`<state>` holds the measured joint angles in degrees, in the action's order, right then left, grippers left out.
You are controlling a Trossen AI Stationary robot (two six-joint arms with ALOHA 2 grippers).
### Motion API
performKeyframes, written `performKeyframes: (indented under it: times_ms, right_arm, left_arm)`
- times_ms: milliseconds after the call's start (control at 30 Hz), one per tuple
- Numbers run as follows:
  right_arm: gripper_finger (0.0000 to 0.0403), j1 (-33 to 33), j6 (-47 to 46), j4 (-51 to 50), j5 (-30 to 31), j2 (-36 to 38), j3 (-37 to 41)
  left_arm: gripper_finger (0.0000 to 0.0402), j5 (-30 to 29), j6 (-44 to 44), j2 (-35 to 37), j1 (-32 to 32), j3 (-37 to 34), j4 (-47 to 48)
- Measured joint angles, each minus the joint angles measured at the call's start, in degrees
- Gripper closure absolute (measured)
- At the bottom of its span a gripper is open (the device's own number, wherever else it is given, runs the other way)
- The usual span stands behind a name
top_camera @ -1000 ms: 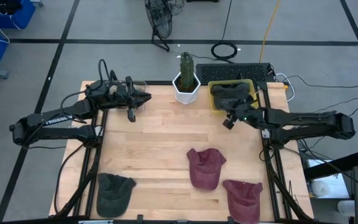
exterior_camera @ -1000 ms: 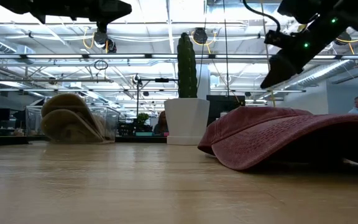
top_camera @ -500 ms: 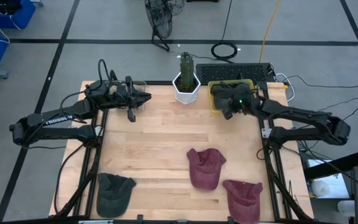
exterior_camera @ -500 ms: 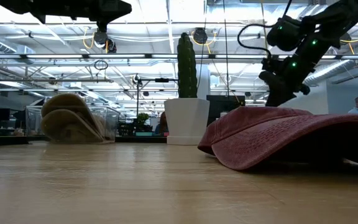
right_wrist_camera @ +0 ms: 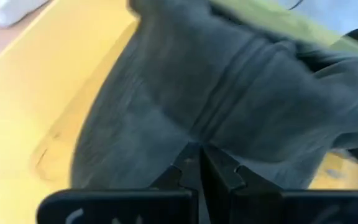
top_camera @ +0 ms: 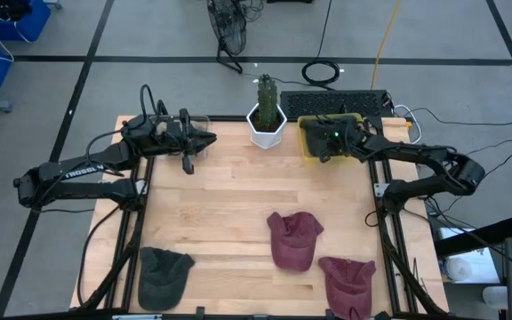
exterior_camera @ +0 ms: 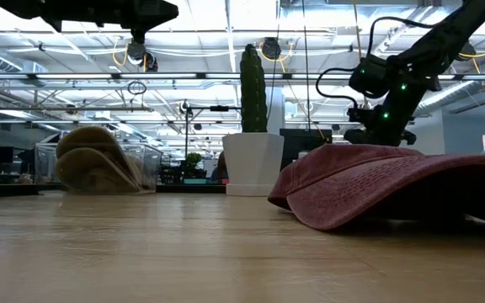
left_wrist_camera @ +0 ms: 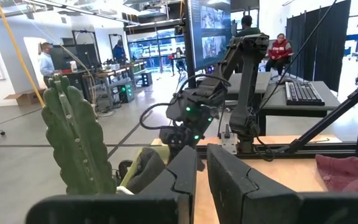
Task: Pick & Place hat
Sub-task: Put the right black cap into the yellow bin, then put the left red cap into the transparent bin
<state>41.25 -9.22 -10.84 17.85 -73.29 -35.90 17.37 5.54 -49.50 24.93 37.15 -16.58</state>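
A dark grey hat [top_camera: 334,133] lies in a yellow bin [top_camera: 307,148] at the table's far right. My right gripper [right_wrist_camera: 201,163] is down in the bin, shut on the hat's cloth; the low view shows it [exterior_camera: 383,133] behind a maroon hat [exterior_camera: 377,181]. Two maroon hats [top_camera: 293,238] [top_camera: 349,283] and a dark green hat [top_camera: 163,274] lie flat near the front edge. My left gripper [top_camera: 210,140] hovers at the far left, slightly open, with nothing in it [left_wrist_camera: 202,177]. My right gripper pinches a pucker of the dark grey hat's cloth [right_wrist_camera: 194,138] between its two fingertips, with creases running out from them. The fingers come from above, slanting down into the bin. The hat rests in the bin.
A cactus in a white pot [top_camera: 266,114] stands at the far edge between the arms. A clear box [top_camera: 197,126] with tan hats [exterior_camera: 95,160] sits at the far left under my left gripper. A black box with a mesh top lies behind the bin.
My right gripper has gone from above the table beside the bin toward the far edge and down into the yellow bin, and has shut on the dark grey hat.
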Motion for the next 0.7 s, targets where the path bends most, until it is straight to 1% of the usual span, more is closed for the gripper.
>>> performKeyframes:
  times_ms: [67,233,367,633,700]
  right_arm:
    - [0.0399,0.5,1.1,0.9,1.3,-0.1,0.0]
    - [0.0399,0.6,2.2,0.8,1.3,2.2,0.1]
    - [0.0399,-0.3,1.5,0.0,-1.6,6.1,0.1]
    - [0.0399,-4.6,-1.0,-4.8,-1.7,13.3,0.1]
    - [0.0399,-6.4,-1.6,-5.1,-2.7,14.7,0.1]
  left_arm:
    - [0.0355,0.0,0.0,0.0,0.0,0.0,0.0]
    - [0.0355,0.0,0.2,0.0,0.0,0.0,0.4]
    - [0.0355,0.0,0.0,0.0,0.0,0.0,0.5]
    - [0.0355,0.0,-0.7,0.0,0.0,0.0,0.5]
    - [0.0355,0.0,-0.7,0.0,0.0,0.0,0.5]
